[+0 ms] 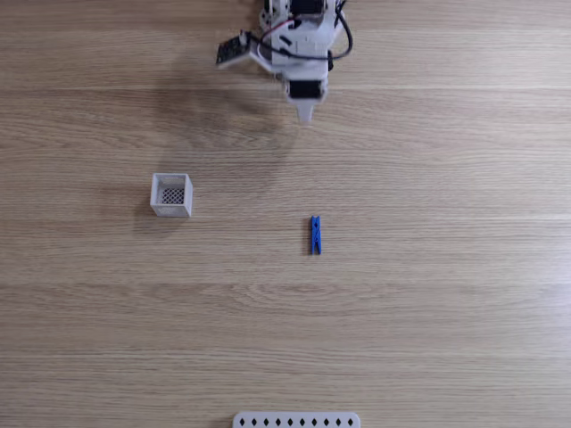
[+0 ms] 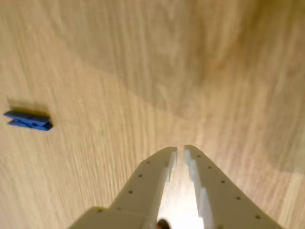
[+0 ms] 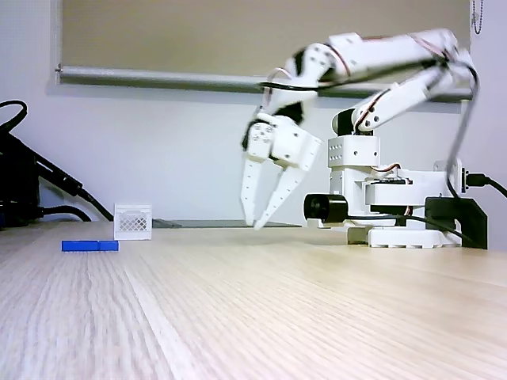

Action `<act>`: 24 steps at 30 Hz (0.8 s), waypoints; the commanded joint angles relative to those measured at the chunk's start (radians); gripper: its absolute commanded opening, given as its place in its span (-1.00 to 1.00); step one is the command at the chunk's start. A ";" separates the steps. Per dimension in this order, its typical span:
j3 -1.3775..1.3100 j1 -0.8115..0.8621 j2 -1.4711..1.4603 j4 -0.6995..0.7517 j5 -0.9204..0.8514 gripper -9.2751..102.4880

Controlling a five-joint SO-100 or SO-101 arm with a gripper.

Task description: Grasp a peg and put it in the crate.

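The blue peg (image 1: 315,234) lies flat on the wooden table, well in front of the arm in a fixed view from above; it also shows at low left (image 3: 89,245) in the side fixed view and at far left (image 2: 28,120) in the wrist view. The white crate (image 1: 171,194) stands upright to the left of the peg, its dark mesh bottom bare; from the side the crate (image 3: 132,221) sits just behind the peg. My gripper (image 1: 306,116) hovers near the arm's base, tips pointing down just above the table (image 3: 256,224). Its fingers (image 2: 180,151) are shut on nothing.
A white strip with diamond-shaped holes (image 1: 296,420) lies at the table's near edge. The arm's base and cables (image 3: 396,206) stand at the right in the side fixed view, and black cables (image 3: 24,182) hang at its left. Bare wood lies between gripper, peg and crate.
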 commanded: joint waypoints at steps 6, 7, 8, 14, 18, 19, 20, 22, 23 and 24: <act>-0.454 0.009 -0.379 0.055 -0.741 -0.85; -0.480 0.011 -0.410 0.074 -0.821 -0.85; -0.506 0.015 -0.434 0.092 -0.902 -0.85; -0.693 0.032 -0.483 0.097 -1.276 -0.84; -0.831 0.032 -0.571 0.098 -1.394 -0.84; -0.864 0.031 -0.604 0.098 -1.404 -0.84; -0.894 0.031 -0.643 0.098 -1.419 -0.84; -0.957 0.031 -0.716 0.098 -1.425 -0.84; -0.988 0.031 -0.755 0.098 -1.425 -0.84; -1.017 0.031 -0.793 0.098 -1.427 -0.84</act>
